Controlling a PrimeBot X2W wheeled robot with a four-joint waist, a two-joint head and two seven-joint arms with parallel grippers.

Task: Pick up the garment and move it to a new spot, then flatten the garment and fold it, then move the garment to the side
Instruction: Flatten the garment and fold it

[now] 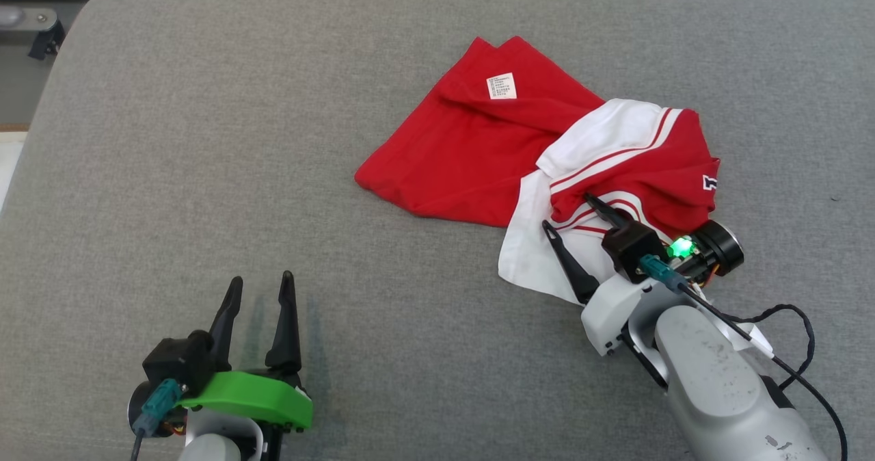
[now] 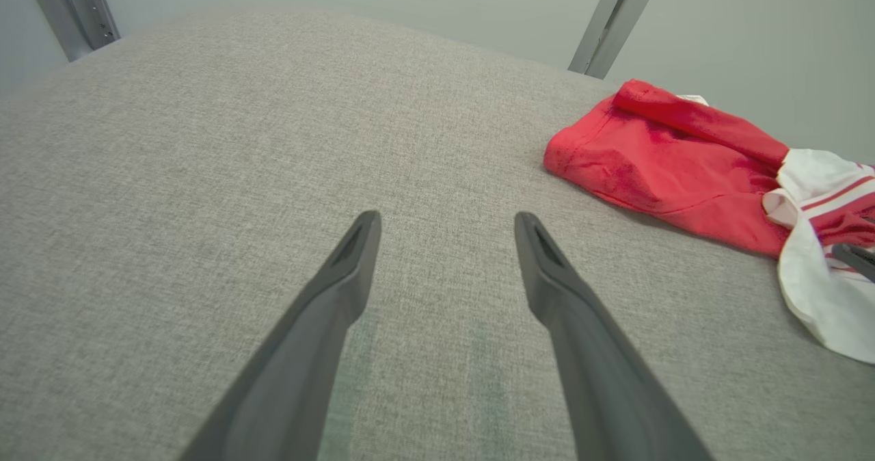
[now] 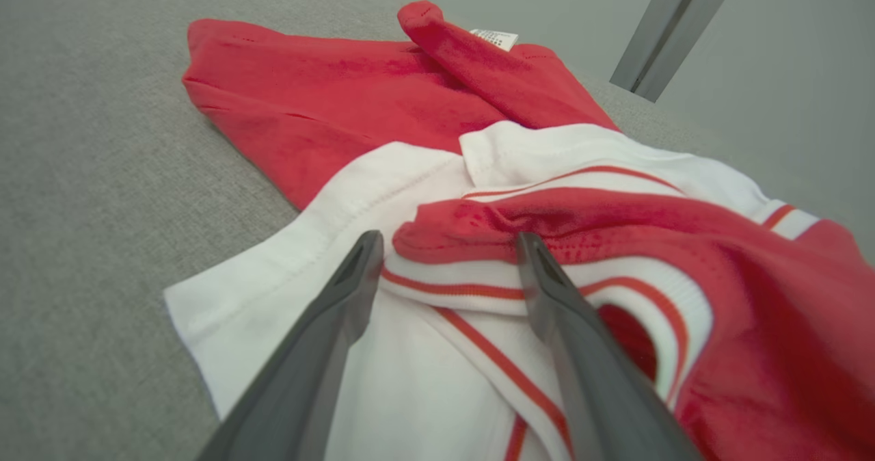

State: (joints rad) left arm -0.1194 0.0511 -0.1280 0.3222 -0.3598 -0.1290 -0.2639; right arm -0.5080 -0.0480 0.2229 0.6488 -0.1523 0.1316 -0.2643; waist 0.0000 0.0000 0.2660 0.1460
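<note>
The garment [image 1: 478, 153] is a crumpled red and white shirt with striped trim, lying right of centre on the grey surface; a white label shows on its red part. It also appears at the right of the left wrist view [image 2: 656, 167]. My right gripper [image 1: 569, 211] is open, its fingers straddling the white and red collar fold [image 3: 472, 269] at the garment's near edge, with nothing pinched. My left gripper [image 1: 261, 286] stands open over bare fabric at the lower left, well apart from the garment, fingers [image 2: 342, 290] spread wide.
The grey padded surface [image 1: 205, 139] spreads wide to the left and front of the garment. Its rounded back edge runs along the top, with a metal bracket [image 1: 41, 30] past the far left corner. A black cable [image 1: 786, 351] loops off my right wrist.
</note>
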